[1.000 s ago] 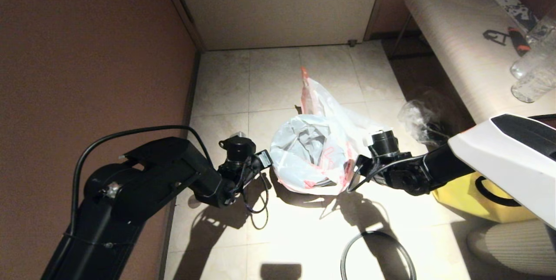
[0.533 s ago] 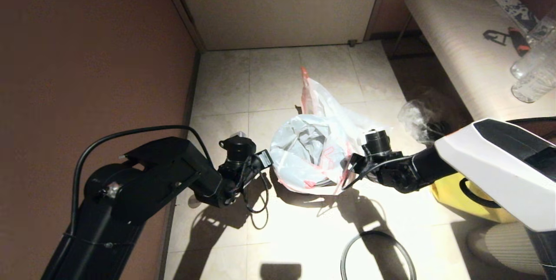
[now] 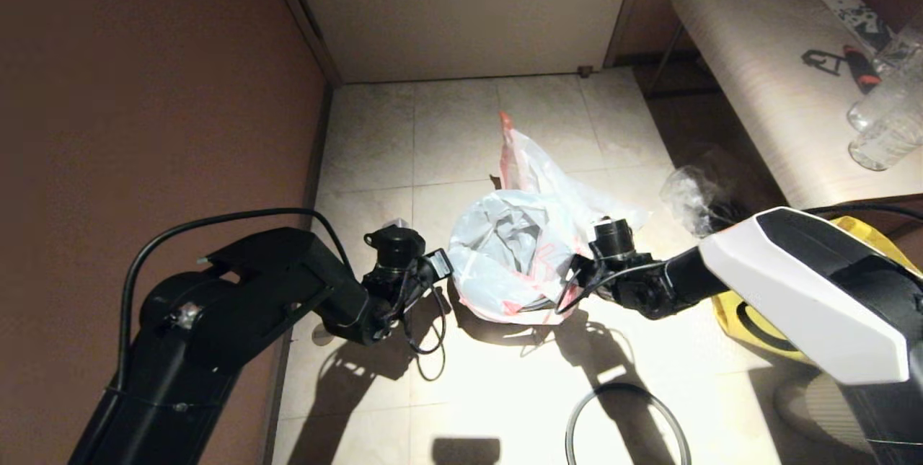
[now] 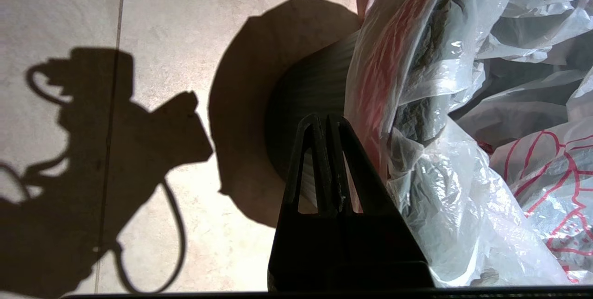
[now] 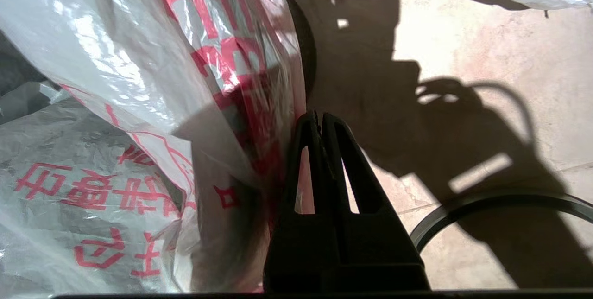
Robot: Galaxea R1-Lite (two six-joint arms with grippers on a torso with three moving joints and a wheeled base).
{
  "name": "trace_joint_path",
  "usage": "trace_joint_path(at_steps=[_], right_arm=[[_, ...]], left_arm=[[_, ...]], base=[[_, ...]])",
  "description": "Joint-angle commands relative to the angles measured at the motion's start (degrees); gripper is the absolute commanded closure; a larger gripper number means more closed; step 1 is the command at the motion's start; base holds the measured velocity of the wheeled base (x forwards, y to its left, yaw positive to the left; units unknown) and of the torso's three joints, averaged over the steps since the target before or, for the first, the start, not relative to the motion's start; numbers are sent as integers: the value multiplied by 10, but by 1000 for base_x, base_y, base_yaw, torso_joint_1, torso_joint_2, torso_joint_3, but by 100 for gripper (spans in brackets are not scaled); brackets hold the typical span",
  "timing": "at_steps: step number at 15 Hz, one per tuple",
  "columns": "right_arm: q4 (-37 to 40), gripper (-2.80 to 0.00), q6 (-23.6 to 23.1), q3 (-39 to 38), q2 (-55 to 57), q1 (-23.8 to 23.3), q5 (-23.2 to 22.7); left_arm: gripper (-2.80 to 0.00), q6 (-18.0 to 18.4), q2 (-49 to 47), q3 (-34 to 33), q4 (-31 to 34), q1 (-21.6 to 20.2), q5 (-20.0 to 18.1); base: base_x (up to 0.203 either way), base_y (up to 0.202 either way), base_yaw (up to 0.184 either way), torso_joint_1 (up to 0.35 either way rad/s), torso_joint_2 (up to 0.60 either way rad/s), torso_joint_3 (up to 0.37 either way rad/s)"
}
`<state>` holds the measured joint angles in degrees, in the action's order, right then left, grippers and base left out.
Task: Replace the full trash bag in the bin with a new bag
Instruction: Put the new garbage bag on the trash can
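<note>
While both grippers' fingers are pressed closed, left gripper (image 4: 327, 120) and right gripper (image 5: 319, 118) flank the red-printed new bag (image 3: 505, 256) draped over the bin (image 4: 310, 104).

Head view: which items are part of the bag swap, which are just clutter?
Job: bin, red-lettered white bag over it, see-through bag with orange handles, black hoop on the floor.

Clutter: yellow tote, clear bag, bench, bottles.
</note>
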<state>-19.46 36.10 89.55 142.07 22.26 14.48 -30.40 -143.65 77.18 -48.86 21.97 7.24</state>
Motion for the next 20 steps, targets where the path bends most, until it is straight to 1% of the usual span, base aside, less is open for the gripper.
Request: trace_joint_path(at_steps=[1,3,5,8,9,10,11,12,13,15,16,17,18,19,20], right_arm=[[0,0,-1,13,26,1,0],[1,0,-9,12,27,-1,0],[1,0,-8,-12,-4,-2,8],[-2,0,-8,-48,-100,-4,50],[-1,0,-14,-48,-125,-4,57],[-1,0,-36,-45,-135,-4,60],[4,0,-54,-56,-135,-2,62],[10,0,-55,-79,-145,0,64],[25,0,-57,-108,-170,3,63],[92,0,-61,-165,-199,16,72],[101,0,-62,-176,-205,18,78],[103,0,-62,-183,-204,17,80],[103,0,-61,-191,-203,18,87],[101,0,-61,-204,-206,21,94],[99,0,-61,-216,-212,24,100]], left_arm=[[0,-1,-1,0,-3,1,1],[0,5,-2,-1,-3,2,1],[0,5,-1,-1,-3,1,1],[0,5,-1,-1,-3,2,1],[0,4,0,-1,-3,1,1],[0,4,0,-2,-3,1,1],[0,4,2,-5,-3,1,0],[0,5,4,-7,-3,2,0],[0,6,8,-9,-3,2,1],[0,13,49,-30,0,5,0],[0,20,72,-46,2,11,-1],[0,35,101,-69,9,23,-1],[0,62,140,-89,26,44,-1],[0,96,162,-91,66,74,-1],[0,116,168,-70,112,88,1]], base=[[0,0,0,0,0,0],[0,0,0,0,0,0],[0,0,0,0,0,0],[0,0,0,0,0,0],[0,0,0,0,0,0],[0,0,0,0,0,0],[0,0,0,0,0,0],[0,0,0,0,0,0],[0,0,0,0,0,0],[0,0,0,0,0,0],[0,0,0,0,0,0],[0,0,0,0,0,0],[0,0,0,0,0,0],[0,0,0,0,0,0],[0,0,0,0,0,0]])
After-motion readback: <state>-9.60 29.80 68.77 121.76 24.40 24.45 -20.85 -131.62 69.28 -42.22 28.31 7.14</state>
